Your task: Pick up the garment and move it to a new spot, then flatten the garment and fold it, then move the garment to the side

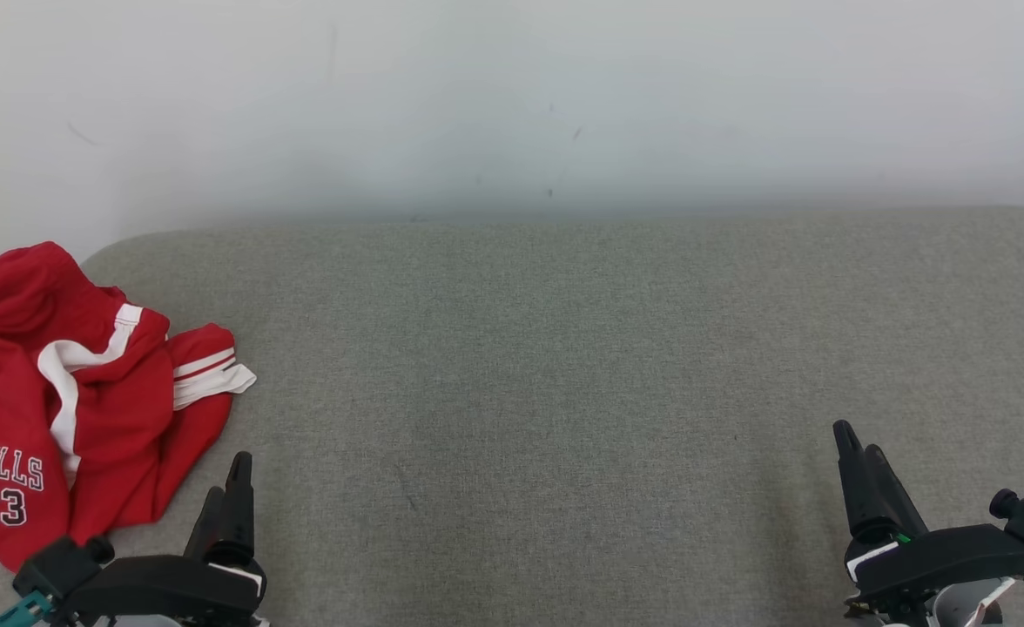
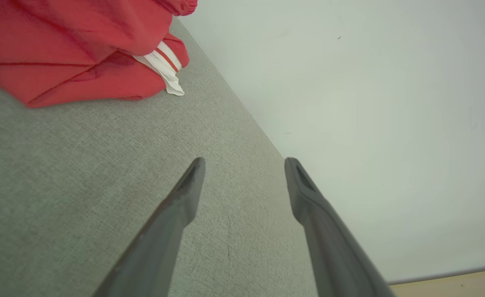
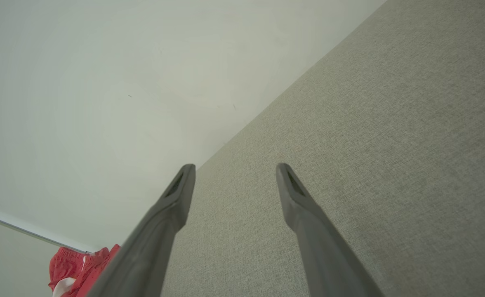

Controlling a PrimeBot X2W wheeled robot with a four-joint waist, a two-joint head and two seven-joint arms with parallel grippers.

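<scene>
The garment (image 1: 68, 401) is a red piece of sportswear with white stripes and "BULLS 23" printed on it, lying crumpled at the left end of the grey fabric surface (image 1: 564, 366). My left gripper (image 1: 232, 483) rests just right of its lower edge, open, with nothing between the fingers. The left wrist view shows the garment (image 2: 73, 49) at the upper left, beyond the open left gripper (image 2: 244, 165). My right gripper (image 1: 856, 440) stands open at the lower right, far from the cloth. In the right wrist view the right gripper (image 3: 234, 171) is open over bare fabric, and the garment (image 3: 77, 268) peeks in at the bottom left.
A pale wall (image 1: 512, 96) rises behind the grey surface's far edge. The wide stretch of grey fabric runs from the garment to the right gripper. A strip of wood-coloured upright surface shows at the left wrist view's bottom right.
</scene>
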